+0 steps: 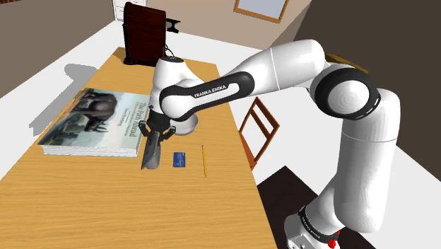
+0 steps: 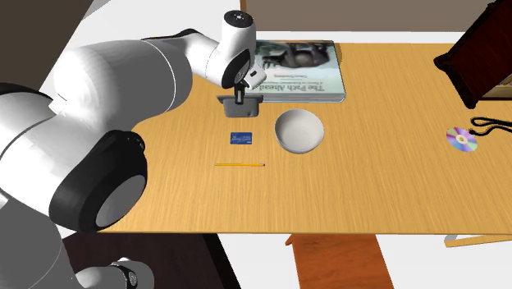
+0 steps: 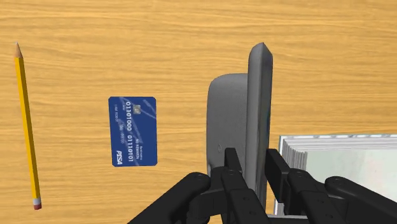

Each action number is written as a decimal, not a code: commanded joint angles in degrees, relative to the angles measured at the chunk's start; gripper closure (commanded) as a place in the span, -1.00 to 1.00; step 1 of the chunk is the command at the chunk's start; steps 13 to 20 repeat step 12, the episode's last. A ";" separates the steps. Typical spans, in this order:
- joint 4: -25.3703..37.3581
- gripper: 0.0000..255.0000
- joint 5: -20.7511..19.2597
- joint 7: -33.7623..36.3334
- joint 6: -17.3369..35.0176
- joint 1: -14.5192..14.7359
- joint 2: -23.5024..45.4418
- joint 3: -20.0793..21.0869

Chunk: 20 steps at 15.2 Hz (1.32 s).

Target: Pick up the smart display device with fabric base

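Clamped on smart display w/ hand closed round its panel; prob. just needs lifting clear of worktop.

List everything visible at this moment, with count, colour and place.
smart display: one, grey, clasped in the end effector, beside the book
book: one, pale cover with an animal picture, flat on the table
card: one, blue, on the table between display and pencil
pencil: one, yellow, on the table beyond the card
bowl: one, white, on the table near the book
disc: one, shiny, towards the table's end
cable: one, black, next to the disc
box: one, dark brown, upright at the table's end
table: one, wooden
chair: one, brown, beside the table
arm: one, white with dark joints
end effector: one, black, shut on the display
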 commanded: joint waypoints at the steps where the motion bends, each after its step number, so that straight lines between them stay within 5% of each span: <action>1: 0.26 1.00 0.31 -0.15 -1.13 -0.23 -0.94 0.19; 10: 2.93 1.00 1.32 -0.30 -6.76 -0.65 -4.02 0.80; 20: 2.98 1.00 1.34 -0.30 -6.85 -0.65 -4.07 0.81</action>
